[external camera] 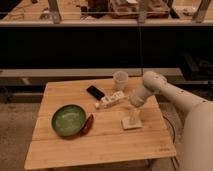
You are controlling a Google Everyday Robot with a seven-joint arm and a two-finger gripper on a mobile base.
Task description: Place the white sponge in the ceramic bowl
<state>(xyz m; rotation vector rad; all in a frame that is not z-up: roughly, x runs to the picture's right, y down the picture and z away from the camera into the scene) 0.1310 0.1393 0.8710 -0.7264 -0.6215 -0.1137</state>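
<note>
**Fig. Approach to the sponge, single camera view.** The sponge (pixel 131 124) lies flat on the table (pixel 100 146), right of centre and well apart from the bowl (pixel 69 120), which stands at the left. My gripper (pixel 133 115) hangs directly over the sponge, pointing down, with its jaws apart and holding nothing. I cannot tell whether the tips touch the pad. Behind it lie a white bar (pixel 110 100), a dark phone (pixel 95 92) and a pale cup (pixel 120 80). A red object (pixel 88 125) rests against the bowl's right side.

**Handling, as I judge it.** The sponge looks light, soft and compressible, not fragile, and rough enough not to slip. It is thin and flat, so there is little height to pinch. I would bring the fingers down on two opposite edges, with the tips right at the tabletop, and close across its width. It should squash under the jaws, so a firm close is safe. Because it weighs so little, it may cling to one finger on release, so I would open fully over the bowl's middle. The carry runs leftward past the near end of the bar, and the red object sits beside the rim on that path. Lifting clear of both first seems wise.
</note>
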